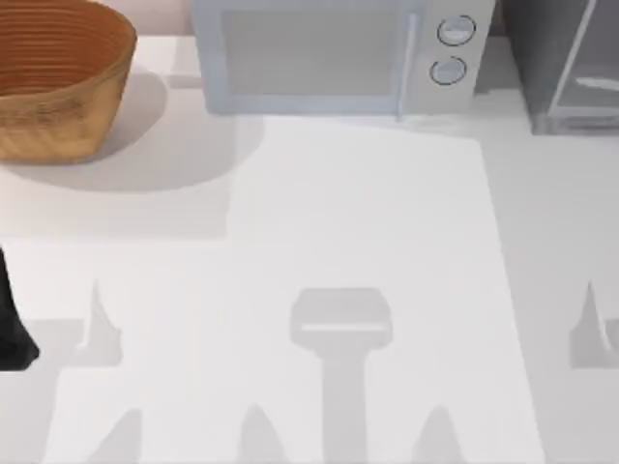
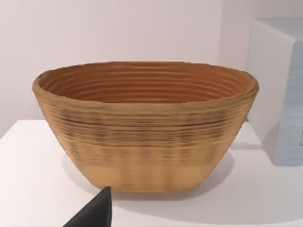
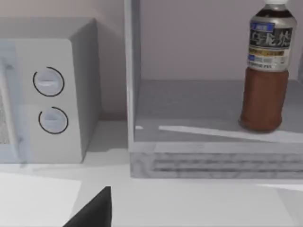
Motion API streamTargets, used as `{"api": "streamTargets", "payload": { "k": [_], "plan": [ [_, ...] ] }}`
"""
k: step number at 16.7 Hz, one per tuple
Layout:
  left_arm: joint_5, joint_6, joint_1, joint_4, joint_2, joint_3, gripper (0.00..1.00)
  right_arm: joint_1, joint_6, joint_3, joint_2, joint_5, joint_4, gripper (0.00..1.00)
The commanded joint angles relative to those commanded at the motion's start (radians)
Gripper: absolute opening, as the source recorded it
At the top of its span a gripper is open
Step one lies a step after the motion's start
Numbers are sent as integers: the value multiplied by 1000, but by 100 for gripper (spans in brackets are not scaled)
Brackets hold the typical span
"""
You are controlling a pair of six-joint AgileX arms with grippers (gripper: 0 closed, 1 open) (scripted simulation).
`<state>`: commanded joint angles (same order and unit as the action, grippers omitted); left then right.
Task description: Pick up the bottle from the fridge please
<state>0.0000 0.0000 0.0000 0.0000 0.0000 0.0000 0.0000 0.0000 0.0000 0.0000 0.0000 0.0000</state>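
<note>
The bottle [image 3: 265,80] has reddish-brown liquid, a dark label and a pale cap. It stands upright on the grey inner floor of the fridge [image 3: 213,163]. The fridge [image 1: 566,68] sits at the table's far right corner. A dark tip of my right gripper [image 3: 94,210] shows low in the right wrist view, well short of the fridge front and apart from the bottle. My left gripper [image 2: 94,213] shows as a dark tip facing a woven basket, and part of my left arm [image 1: 14,329] sits at the table's left edge.
A light blue-grey microwave [image 1: 329,53] with two round knobs [image 3: 49,99] stands at the back middle, just left of the fridge. The brown woven basket [image 1: 53,77] [image 2: 147,127] stands at the back left. The white tabletop [image 1: 338,222] stretches in front of them.
</note>
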Motion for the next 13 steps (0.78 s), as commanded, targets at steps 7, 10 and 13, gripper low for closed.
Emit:
{"api": "streamTargets", "payload": {
  "k": [7, 10, 13],
  "plan": [
    [0, 0, 0, 0, 0, 0, 100, -56, -2, 24, 155, -55, 158, 100],
    [0, 0, 0, 0, 0, 0, 100, -124, -2, 50, 371, -118, 367, 100],
    [0, 0, 0, 0, 0, 0, 100, -205, 1, 75, 660, -195, 618, 100]
  ]
}}
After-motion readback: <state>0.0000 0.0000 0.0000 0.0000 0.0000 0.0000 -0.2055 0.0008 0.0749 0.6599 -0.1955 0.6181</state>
